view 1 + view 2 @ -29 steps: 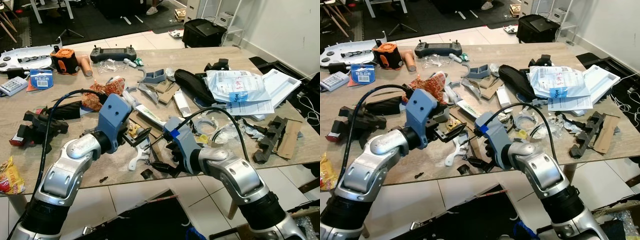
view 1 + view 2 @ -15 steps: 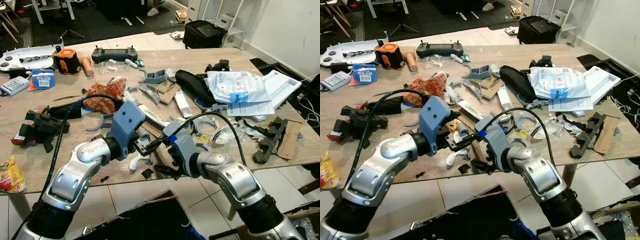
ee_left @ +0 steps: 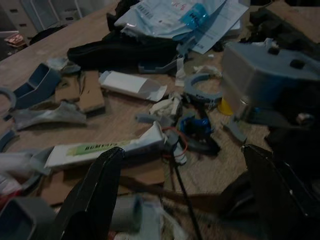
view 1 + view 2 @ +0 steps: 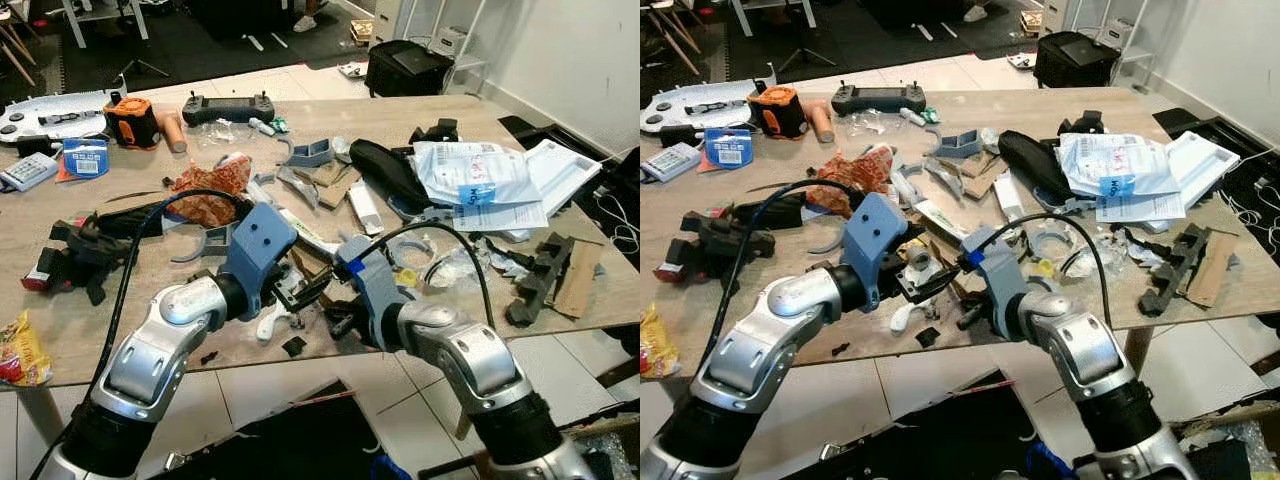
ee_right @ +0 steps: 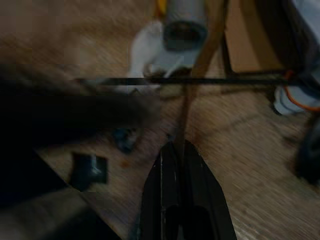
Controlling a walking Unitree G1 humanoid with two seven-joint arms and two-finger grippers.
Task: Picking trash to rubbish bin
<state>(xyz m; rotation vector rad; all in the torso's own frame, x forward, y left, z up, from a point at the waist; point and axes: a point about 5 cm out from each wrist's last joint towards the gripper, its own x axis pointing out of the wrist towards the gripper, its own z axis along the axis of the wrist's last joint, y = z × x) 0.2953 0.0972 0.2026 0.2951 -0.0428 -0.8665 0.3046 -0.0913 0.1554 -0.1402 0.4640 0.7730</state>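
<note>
Scraps litter the wooden table (image 4: 60,200): a white and green tube (image 3: 100,148), a white plastic piece (image 4: 268,325), a grey cylinder (image 4: 916,262), small black bits (image 4: 293,346) and an orange crumpled wrapper (image 4: 210,187). My left gripper (image 4: 308,288) hovers open over the scraps near the front edge, with nothing between its fingers (image 3: 95,195). Just to its right, close to touching, my right gripper (image 4: 335,320) is low over the table with its fingers (image 5: 177,170) shut together. A thin brown strip (image 5: 200,60) runs off from their tips; I cannot tell whether it is pinched.
Farther back lie a black controller (image 4: 226,104), an orange device (image 4: 131,120), a black pouch (image 4: 385,170) and white mail bags (image 4: 475,170). Black foam pieces (image 4: 540,275) sit right, a black tool (image 4: 85,250) and a yellow snack bag (image 4: 20,350) left. Something dark (image 4: 290,440) lies on the floor below the front edge.
My left gripper has swung right and forward, closing in on the right gripper. The right gripper has stayed low near the black bits at the table edge.
</note>
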